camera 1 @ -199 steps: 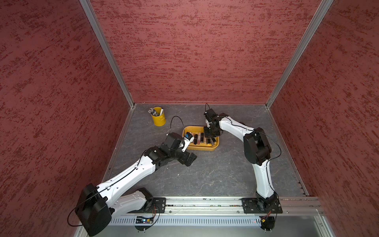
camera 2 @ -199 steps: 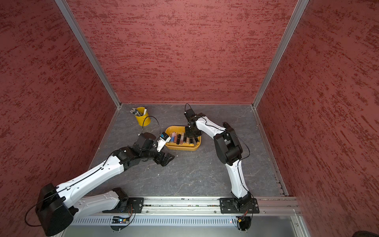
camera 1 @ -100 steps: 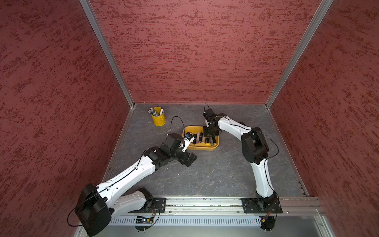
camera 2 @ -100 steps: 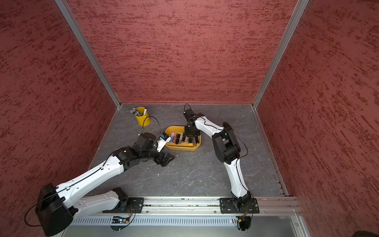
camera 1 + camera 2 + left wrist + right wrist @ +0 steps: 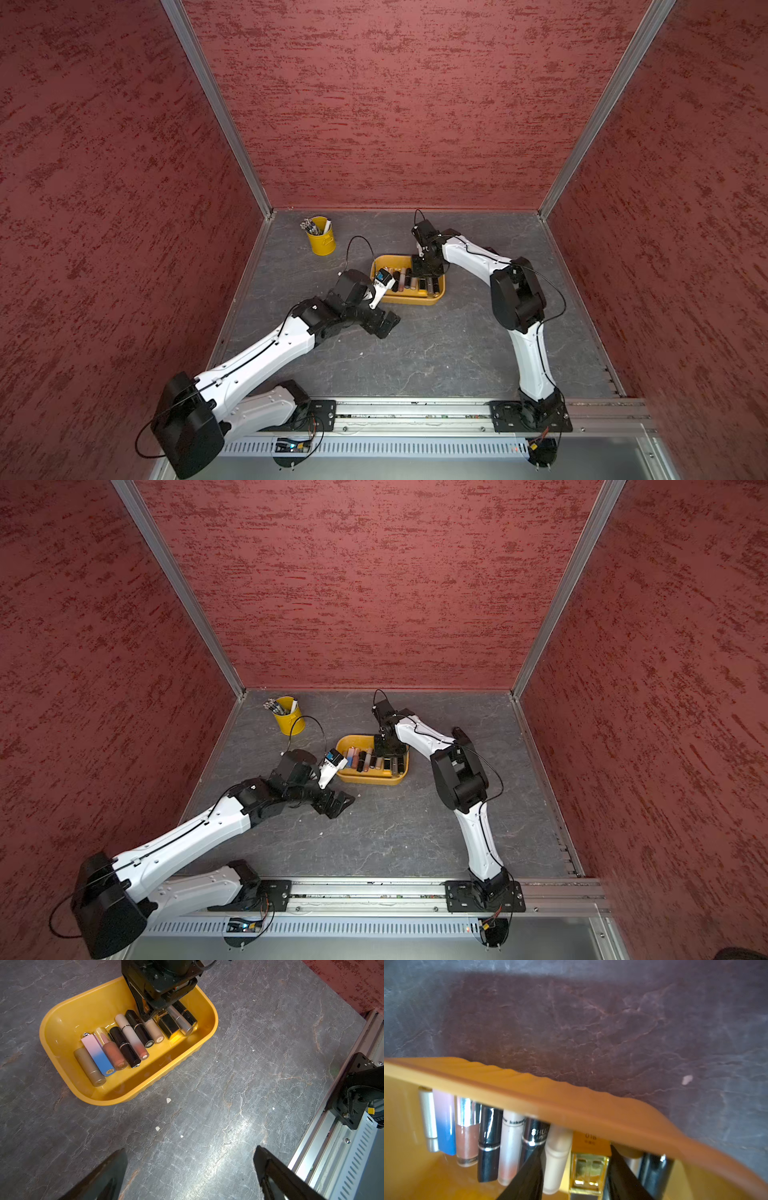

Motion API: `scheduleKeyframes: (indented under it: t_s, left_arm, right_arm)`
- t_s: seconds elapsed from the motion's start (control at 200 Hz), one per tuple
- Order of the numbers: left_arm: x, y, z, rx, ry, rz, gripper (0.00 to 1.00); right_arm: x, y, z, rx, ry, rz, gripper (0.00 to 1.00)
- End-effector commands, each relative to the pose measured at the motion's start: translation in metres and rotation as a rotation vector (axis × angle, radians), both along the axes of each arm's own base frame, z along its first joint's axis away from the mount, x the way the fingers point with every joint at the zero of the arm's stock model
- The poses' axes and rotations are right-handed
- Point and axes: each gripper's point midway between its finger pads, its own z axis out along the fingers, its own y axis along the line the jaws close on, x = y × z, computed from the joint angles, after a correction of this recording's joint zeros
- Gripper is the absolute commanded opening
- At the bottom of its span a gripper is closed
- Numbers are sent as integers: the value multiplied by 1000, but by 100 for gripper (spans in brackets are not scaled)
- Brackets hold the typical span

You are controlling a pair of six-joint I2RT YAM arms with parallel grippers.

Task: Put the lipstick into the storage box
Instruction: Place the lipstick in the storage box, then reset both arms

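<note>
Right fingers (image 5: 527, 1178) widened; box (image 5: 128, 1093) holds ten lipsticks (image 5: 124, 1047).

Right wrist view, lower middle of frame: tubes lie side by side in the storage box (image 5: 550, 1103).
- Black tube (image 5: 534, 1136) with silver band: white capitals "SHU", the rest out of sight around the tube's side. The smaller line beneath is too blurred to read.
- White tube (image 5: 511, 1138), just left of it: black lettering "w kakas", cut off at both ends.
- Gold square case (image 5: 588, 1164), right of centre: "018" on its upper face. The tiny marks under it are unreadable.

Left wrist view, upper left of frame:
- The same white tube (image 5: 130, 1033) shows black lettering, not legible.
- The round stickers (image 5: 159, 1039) on the tube ends are too small to read.
</note>
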Motion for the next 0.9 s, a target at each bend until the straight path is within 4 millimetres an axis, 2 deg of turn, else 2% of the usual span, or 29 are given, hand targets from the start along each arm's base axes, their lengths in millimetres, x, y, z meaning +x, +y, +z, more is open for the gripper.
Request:
scheduleKeyframes:
  t_s: [0.0, 0.215, 0.271, 0.311, 0.396, 0.461, 0.536, 0.671, 0.746, 0.897]
  left_arm:
    - [1, -2, 13, -13, -28, -1, 100]
    - [2, -3, 13, -17, -31, 2, 100]
    - [1, -5, 13, -18, -30, -1, 100]
    - [2, -5, 13, -19, -30, -1, 100]
    - [2, -6, 14, -22, -33, 0, 100]
    - [3, -6, 14, -23, -37, 4, 100]
    - [4, -6, 17, -37, -49, 10, 100]
    - [8, -3, 26, -89, -86, 48, 100]
    - [12, 0, 30, -123, -99, 82, 100]
    - [18, 4, 41, -182, -121, 127, 100]
  right_arm:
    - [2, -2, 29, 21, -56, -14, 51]
    - [-2, -9, 47, 22, -97, -30, 54]
    - [-4, -4, 49, 55, -99, -18, 55]
    - [-6, 1, 51, 84, -97, -8, 59]
    - [-10, 15, 58, 178, -105, 25, 59]
    - [-13, 29, 71, 276, -130, 64, 59]
    - [-18, 45, 95, 411, -177, 129, 59]
    - [-39, 66, 135, 611, -250, 272, 61]
    - [-54, 71, 150, 675, -256, 346, 61]
    - [-76, 62, 158, 677, -295, 420, 64]
